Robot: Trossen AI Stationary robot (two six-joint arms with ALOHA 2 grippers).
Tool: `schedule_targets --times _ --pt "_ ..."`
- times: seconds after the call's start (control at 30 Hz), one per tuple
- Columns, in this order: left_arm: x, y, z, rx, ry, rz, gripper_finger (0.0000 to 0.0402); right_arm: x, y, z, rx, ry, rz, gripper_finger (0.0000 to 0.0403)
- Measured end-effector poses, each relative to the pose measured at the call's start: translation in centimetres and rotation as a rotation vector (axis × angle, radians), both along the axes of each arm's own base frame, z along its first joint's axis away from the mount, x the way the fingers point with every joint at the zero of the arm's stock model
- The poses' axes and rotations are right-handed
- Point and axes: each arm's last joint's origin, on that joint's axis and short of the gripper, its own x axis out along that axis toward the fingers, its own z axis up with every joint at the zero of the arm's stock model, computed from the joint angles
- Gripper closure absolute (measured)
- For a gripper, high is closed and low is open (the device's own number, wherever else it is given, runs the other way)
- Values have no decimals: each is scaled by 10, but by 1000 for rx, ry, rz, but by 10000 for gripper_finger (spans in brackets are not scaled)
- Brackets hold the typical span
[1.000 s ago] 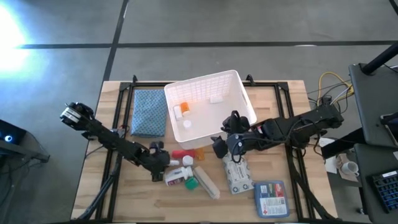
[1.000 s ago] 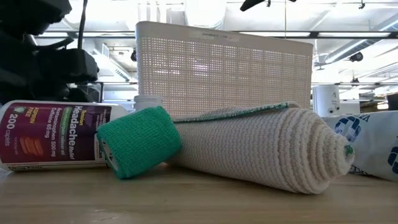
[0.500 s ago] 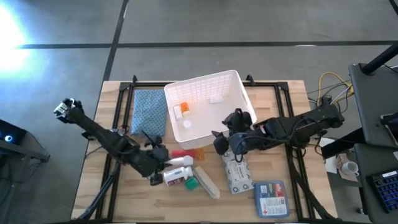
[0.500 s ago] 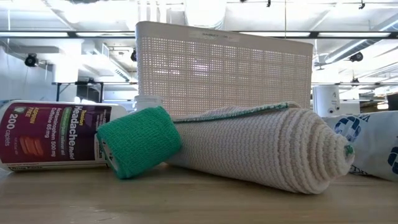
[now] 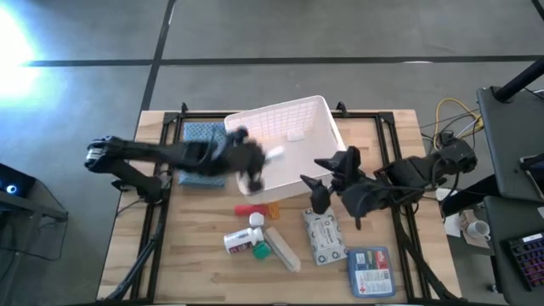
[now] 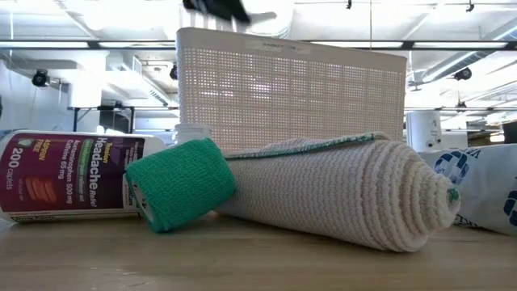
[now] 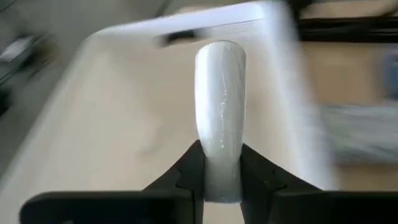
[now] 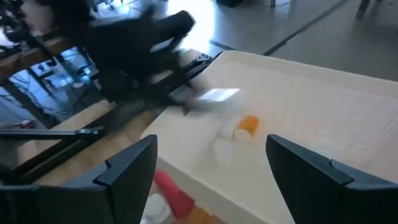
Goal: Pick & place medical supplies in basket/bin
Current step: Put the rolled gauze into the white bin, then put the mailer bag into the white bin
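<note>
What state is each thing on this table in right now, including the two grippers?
Left gripper: shut on a white tube, above the basket.
Right gripper: open, empty, beside the basket.
Basket: upright, holding an orange vial.
Headache pill bottle: lying on its side.
Green bandage roll: lying on the table.
Blue box: flat on the table.

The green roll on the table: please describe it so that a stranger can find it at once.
Start at the white basket; nearer the table's front edge lies a labelled pill bottle. The green roll sits between that bottle and the pale tube, and is the only green thing there.
</note>
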Motion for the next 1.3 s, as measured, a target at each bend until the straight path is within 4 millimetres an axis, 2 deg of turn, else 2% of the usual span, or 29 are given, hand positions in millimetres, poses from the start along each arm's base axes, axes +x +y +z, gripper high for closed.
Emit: schedule_targets --times 0.1,0.2,0.3,0.4,0.53,0.7,0.83,0.97,1.1,1.3 --pt "6 41 -4 -10 17 122 315 -7 10 1 37 -10 15 115" --pt "10 62 -1 -56 7 160 268 -14 18 -2 72 -5 17 115" --pt "12 65 5 -63 25 167 212 -20 22 -7 111 8 -10 115" --pt "11 56 14 -64 38 143 155 -25 23 -11 128 25 -32 115" --pt "0 33 25 -87 140 88 104 -26 24 -13 132 40 -33 115" --pt "-22 -26 33 -161 260 -30 91 -35 19 -23 226 187 -51 115" --pt "-37 -76 26 -219 274 -92 91 -50 14 -44 385 415 -167 115" --pt "-51 -115 9 -283 285 -99 91 -53 27 -70 525 572 -150 115" --pt "-61 -133 -19 -343 331 -33 91 -47 44 -104 733 635 -133 115" --pt "-67 -134 -55 -462 421 90 91 -38 61 -159 909 574 -98 115"
